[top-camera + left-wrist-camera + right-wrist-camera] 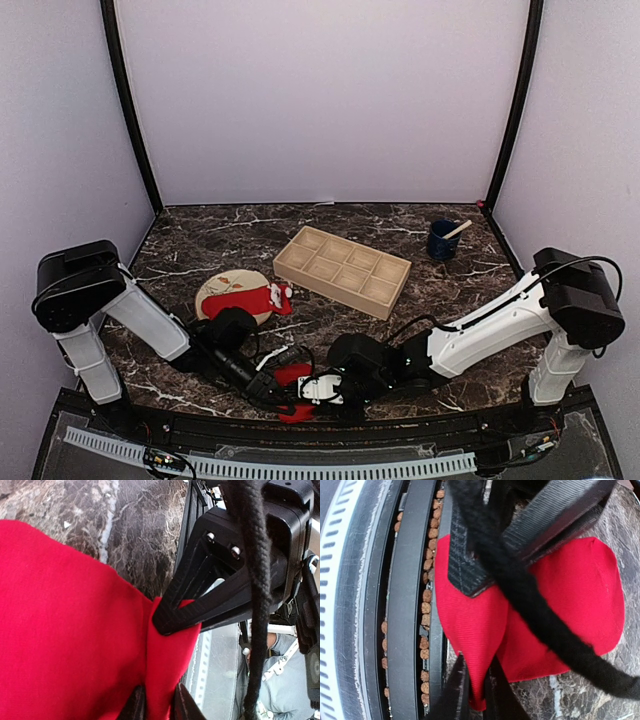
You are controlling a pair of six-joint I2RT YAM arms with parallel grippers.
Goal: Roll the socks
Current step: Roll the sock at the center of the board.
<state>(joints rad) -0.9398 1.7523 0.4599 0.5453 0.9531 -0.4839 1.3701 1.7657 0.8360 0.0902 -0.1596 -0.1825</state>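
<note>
The left gripper point(157, 705) is partly open around a raised fold of a plain red fabric sock point(65, 620), with the cloth between its two black fingers. The right gripper point(473, 692) is closed on an edge of the same sock. Its fingertips sit just beside the left ones, almost tip to tip.

The sock lies mostly flat on the dark marble-patterned table point(200, 240). It is at the near edge, between the two arm bases, and spreads away from the pinched part.

Further out, a little to the left of the grippers, a red sock with white markings point(268, 297) rests on the right side of a round beige plate with a leaf pattern point(212, 290), well apart from both arms. Beyond that, near the middle of the table, sits a pale wooden tray divided into compartments point(292, 262). At the far right stands a dark blue cup point(440, 243) with a light stick in it.

The sock looks light, soft and limp, so it will likely sag and crease wherever it is not supported. It is not fragile, and its knit surface should give the fingers some purchase. A shallow pinch on one thin layer could still slide off. The surest hold is probably at one end, taking both layers, with one gripper anchoring the sock while the other turns that end over. A loosely wound roll would probably fall open.
</note>
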